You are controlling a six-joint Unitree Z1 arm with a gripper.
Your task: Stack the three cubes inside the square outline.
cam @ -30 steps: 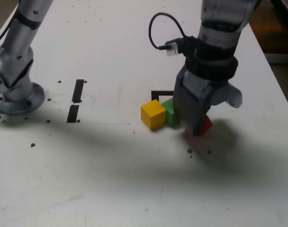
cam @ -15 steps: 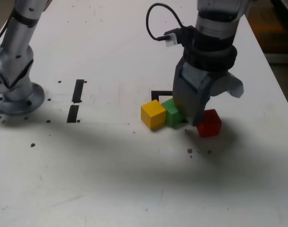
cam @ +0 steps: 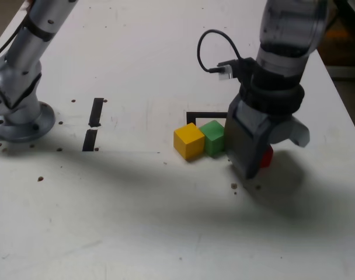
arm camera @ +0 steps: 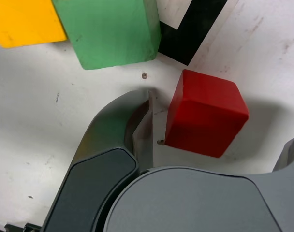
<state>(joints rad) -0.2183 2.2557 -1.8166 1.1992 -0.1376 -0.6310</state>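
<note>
In the exterior view, the yellow cube (cam: 189, 141) and the green cube (cam: 213, 137) sit side by side and touching. Both lie on the front part of the black square outline (cam: 205, 115), and the green one covers part of it. The red cube (cam: 266, 156) lies to their right on the table, mostly hidden behind my gripper (cam: 250, 169). In the wrist view my gripper (arm camera: 219, 121) is open and the red cube (arm camera: 205, 113) stands between its fingers (arm camera: 142, 130), with a gap at the near finger. The green cube (arm camera: 108, 31), the yellow cube (arm camera: 21, 21) and an outline corner (arm camera: 190, 34) lie beyond.
The arm's round base (cam: 20, 119) stands at the exterior view's left. Two short black strips (cam: 96, 111) (cam: 90, 140) lie between it and the cubes. A black cable (cam: 209, 49) loops off the wrist. The table's right edge (cam: 341, 93) runs close behind the arm.
The gripper has moved to the exterior view's right and come down around the red cube, which showed in full half a second ago. The jaws have stayed open.
</note>
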